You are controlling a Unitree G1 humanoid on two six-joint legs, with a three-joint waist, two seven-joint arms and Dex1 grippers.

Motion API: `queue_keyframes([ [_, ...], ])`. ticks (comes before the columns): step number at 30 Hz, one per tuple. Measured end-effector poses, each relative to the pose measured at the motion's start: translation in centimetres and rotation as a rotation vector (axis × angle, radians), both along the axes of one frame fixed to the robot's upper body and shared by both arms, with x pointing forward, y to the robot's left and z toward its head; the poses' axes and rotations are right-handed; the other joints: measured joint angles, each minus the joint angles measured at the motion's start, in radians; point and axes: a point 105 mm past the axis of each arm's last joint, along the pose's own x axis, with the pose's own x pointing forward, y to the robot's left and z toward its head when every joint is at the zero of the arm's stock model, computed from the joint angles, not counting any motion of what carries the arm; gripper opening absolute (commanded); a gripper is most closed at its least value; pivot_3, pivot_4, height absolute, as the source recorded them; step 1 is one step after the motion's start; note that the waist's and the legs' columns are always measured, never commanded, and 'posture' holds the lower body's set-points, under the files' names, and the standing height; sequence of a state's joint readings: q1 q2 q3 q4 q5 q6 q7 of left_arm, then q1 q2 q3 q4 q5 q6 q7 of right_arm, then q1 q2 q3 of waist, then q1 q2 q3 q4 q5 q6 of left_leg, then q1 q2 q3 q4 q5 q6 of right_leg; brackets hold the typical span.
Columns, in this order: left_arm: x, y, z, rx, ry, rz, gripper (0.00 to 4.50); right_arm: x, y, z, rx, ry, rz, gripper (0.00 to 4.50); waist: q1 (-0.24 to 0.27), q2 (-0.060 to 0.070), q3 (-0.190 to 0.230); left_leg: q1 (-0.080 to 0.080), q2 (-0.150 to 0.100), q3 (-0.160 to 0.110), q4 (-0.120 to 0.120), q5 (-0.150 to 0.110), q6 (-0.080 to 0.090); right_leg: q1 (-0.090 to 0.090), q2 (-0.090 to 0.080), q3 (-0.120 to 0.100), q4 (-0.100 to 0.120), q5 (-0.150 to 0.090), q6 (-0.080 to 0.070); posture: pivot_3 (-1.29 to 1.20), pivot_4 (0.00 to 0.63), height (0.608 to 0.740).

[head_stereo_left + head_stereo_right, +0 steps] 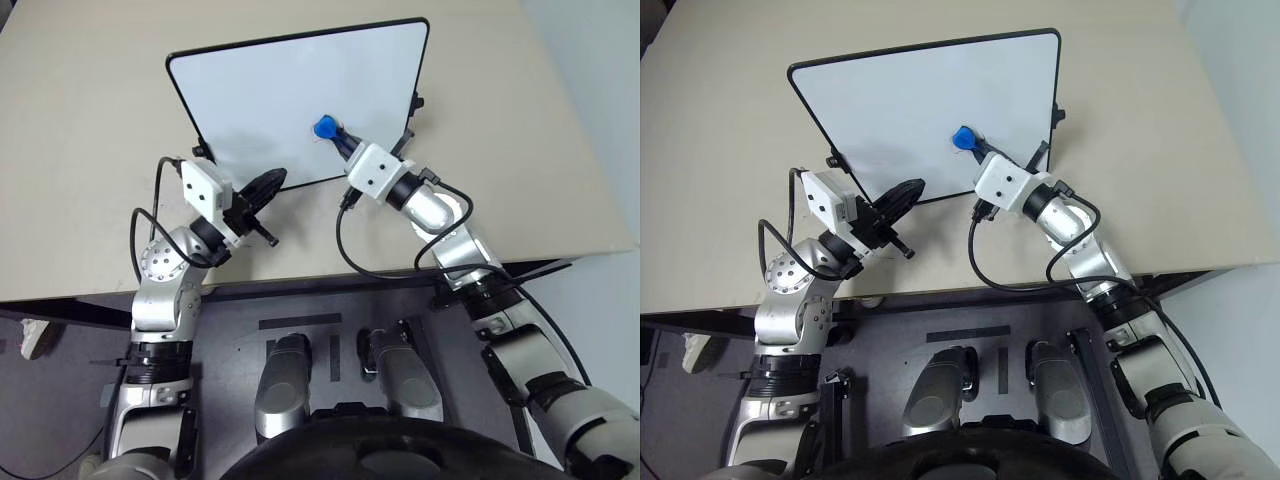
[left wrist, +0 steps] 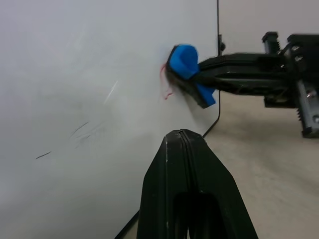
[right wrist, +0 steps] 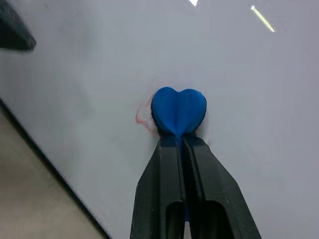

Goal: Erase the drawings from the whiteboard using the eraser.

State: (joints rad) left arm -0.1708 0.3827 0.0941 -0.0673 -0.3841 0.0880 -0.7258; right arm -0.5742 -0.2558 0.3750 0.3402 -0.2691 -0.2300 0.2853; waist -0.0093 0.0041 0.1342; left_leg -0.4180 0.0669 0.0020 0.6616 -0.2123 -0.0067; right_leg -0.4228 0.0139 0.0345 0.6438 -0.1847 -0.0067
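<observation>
The whiteboard [image 1: 290,90] is glossy white and smooth, faintly scuffed, with a thin black frame. On it, the eraser [image 3: 178,110] looks like matt blue plastic. The table [image 1: 90,150] beneath is matt beige.

1. No readable text, label, brand, number or sign anywhere.
2. Whiteboard [image 1: 290,95]: bears only a faint red scribble [image 3: 143,117] beside the eraser [image 3: 178,110] — loops, not letters.
3. Also a few thin dark scuff strokes [image 2: 79,130]; not writing.
</observation>
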Motion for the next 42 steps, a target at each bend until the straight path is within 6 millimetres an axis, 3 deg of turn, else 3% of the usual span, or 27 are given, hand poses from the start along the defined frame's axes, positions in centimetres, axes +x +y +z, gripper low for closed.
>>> queue_keyframes([
  [4, 0.0, 0.0, 0.0, -0.001, 0.0, 0.005, 0.0, 0.4, -0.6, -1.0, -0.016, 0.037, -0.021, 0.02, 0.0, 0.0, 0.0, 0.0, 0.0, 0.0, 0.0, 0.0, -0.001, -0.001, 0.0, 0.0, 0.0, 0.002, 0.0, 0.0, 0.15, 0.74],
  [11, 0.0, 0.0, 0.0, -0.001, 0.001, 0.005, 0.0, 0.5, -0.8, -0.9, -0.017, 0.024, -0.033, 0.02, 0.0, 0.0, 0.0, 0.0, 0.0, 0.0, 0.0, 0.0, -0.001, -0.002, 0.0, 0.0, 0.0, 0.002, 0.001, 0.0, 0.15, 0.74],
  [14, 0.0, 0.0, 0.0, -0.001, 0.001, 0.003, 0.0, 0.7, -0.8, -0.3, -0.015, 0.002, -0.037, 0.02, 0.0, -0.001, 0.001, -0.002, 0.0, 0.0, 0.0, 0.0, -0.001, -0.005, 0.0, 0.0, 0.0, 0.003, -0.001, 0.0, 0.15, 0.74],
  [20, 0.0, -0.4, -0.2, 0.001, 0.006, -0.008, 0.0, 1.9, -1.7, 3.0, 0.026, -0.098, -0.091, 0.02, -0.005, -0.002, 0.002, -0.002, 0.0, 0.0, 0.0, 0.0, -0.001, -0.008, 0.0, 0.0, -0.001, 0.007, -0.001, 0.0, 0.15, 0.74],
  [23, 0.0, -0.4, -0.1, 0.001, 0.005, -0.006, 0.0, 2.0, -1.9, 3.3, 0.04, -0.11, -0.102, 0.02, -0.005, -0.002, 0.002, -0.002, 0.0, 0.0, -0.001, 0.0, -0.001, -0.009, 0.0, 0.0, -0.001, 0.008, -0.001, 0.0, 0.15, 0.74],
  [29, -0.1, -0.5, 0.1, 0.002, -0.002, -0.009, 0.0, 1.8, -1.3, 2.9, 0.053, -0.093, -0.084, 0.02, -0.009, -0.002, 0.002, -0.001, 0.0, 0.0, -0.001, -0.001, -0.002, -0.01, 0.0, 0.0, -0.001, 0.008, -0.001, 0.0, 0.15, 0.74],
  [36, -0.1, -0.5, 0.0, 0.003, -0.001, -0.009, 0.0, 1.2, -0.7, -0.9, 0.001, 0.036, -0.044, 0.02, -0.011, -0.002, 0.002, -0.001, 0.0, -0.001, -0.001, -0.001, -0.003, -0.011, 0.0, 0.0, -0.002, 0.008, -0.001, 0.0, 0.15, 0.74],
  [42, -0.1, -0.2, -0.1, 0.01, 0.003, -0.004, 0.0, 1.2, -0.7, -0.8, -0.004, 0.032, -0.042, 0.02, -0.012, -0.002, 0.002, 0.0, 0.0, -0.001, -0.001, -0.002, -0.004, -0.011, 0.0, 0.0, -0.002, 0.009, -0.002, 0.0, 0.15, 0.74],
])
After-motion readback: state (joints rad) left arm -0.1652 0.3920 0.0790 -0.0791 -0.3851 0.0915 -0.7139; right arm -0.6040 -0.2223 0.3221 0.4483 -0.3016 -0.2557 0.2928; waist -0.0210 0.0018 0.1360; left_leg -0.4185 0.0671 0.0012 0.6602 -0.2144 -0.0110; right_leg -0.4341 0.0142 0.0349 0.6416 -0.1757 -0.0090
